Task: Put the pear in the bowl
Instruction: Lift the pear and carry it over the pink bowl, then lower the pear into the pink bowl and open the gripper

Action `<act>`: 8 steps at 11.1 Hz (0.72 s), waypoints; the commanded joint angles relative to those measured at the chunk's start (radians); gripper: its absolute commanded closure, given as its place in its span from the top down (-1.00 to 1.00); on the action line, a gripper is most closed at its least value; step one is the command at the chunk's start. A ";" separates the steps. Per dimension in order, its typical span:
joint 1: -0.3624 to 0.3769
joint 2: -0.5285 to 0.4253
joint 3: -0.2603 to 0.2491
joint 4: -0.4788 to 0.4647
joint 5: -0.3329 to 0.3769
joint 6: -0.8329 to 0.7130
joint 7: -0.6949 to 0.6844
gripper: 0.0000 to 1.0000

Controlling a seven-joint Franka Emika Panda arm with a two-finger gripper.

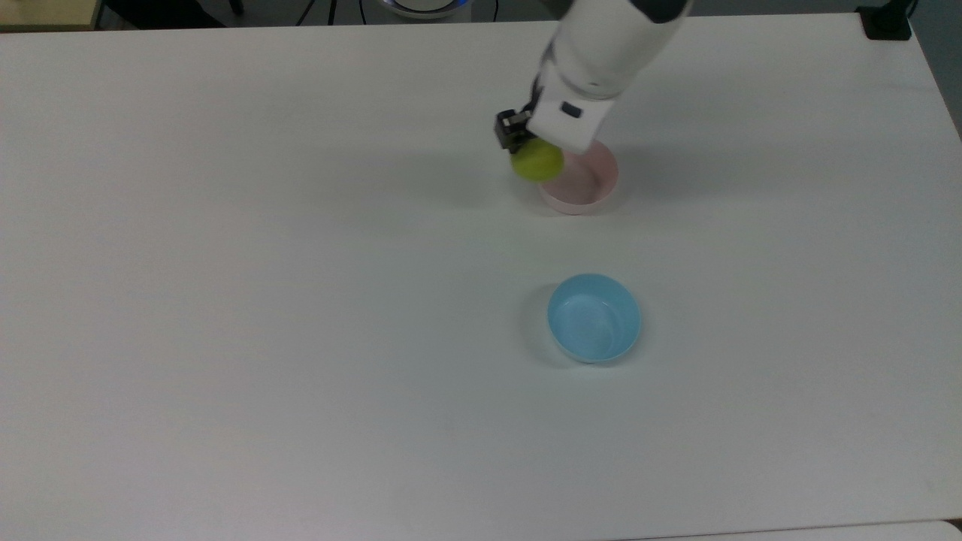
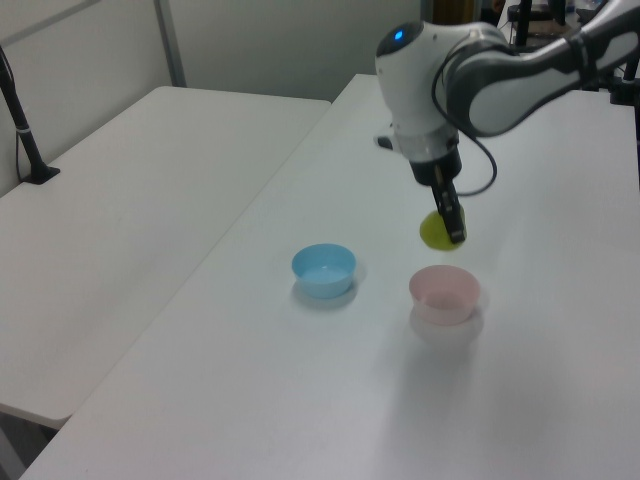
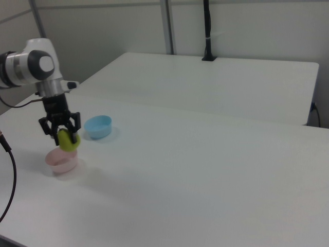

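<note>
Gripper [image 1: 535, 154] [image 2: 447, 228] [image 3: 66, 137]: two black fingers pinched on the small yellow-green pear [image 1: 536, 161] [image 2: 436, 231] [image 3: 67, 140], which hangs clear of the white table [image 1: 301, 300] [image 2: 300, 400] [image 3: 205, 180]. In the top view the pear overlaps the left part of the rim of the pale pink round plastic bowl [image 1: 582, 184] [image 2: 444, 294] [image 3: 61, 161]. In the right view it hangs just above the bowl's rim, not inside it; in the left view it sits above and slightly behind the bowl.

Clearances: the pink bowl stands well inside the table, away from every edge. A light blue round plastic bowl [image 1: 594, 317] [image 2: 324, 270] [image 3: 97, 126] stands apart from it, below it in the top view, with bare table between them. Wide open surface lies to the top view's left and bottom. A second white table [image 2: 120, 230] [image 3: 216, 82] adjoins along a seam.

Arm pose: the white wrist [image 1: 579, 98] [image 2: 425, 90] [image 3: 49, 85] comes in from the top view's upper edge and points the gripper down. In the left view the forearm reaches in from the upper right, and the fingers tilt slightly toward the left view's right.
</note>
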 commanded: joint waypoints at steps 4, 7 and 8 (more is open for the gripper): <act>0.082 0.111 0.002 0.002 0.019 0.047 0.106 0.11; 0.077 0.097 0.002 0.005 0.019 0.044 0.105 1.00; 0.074 0.071 0.002 0.007 0.018 0.038 0.102 1.00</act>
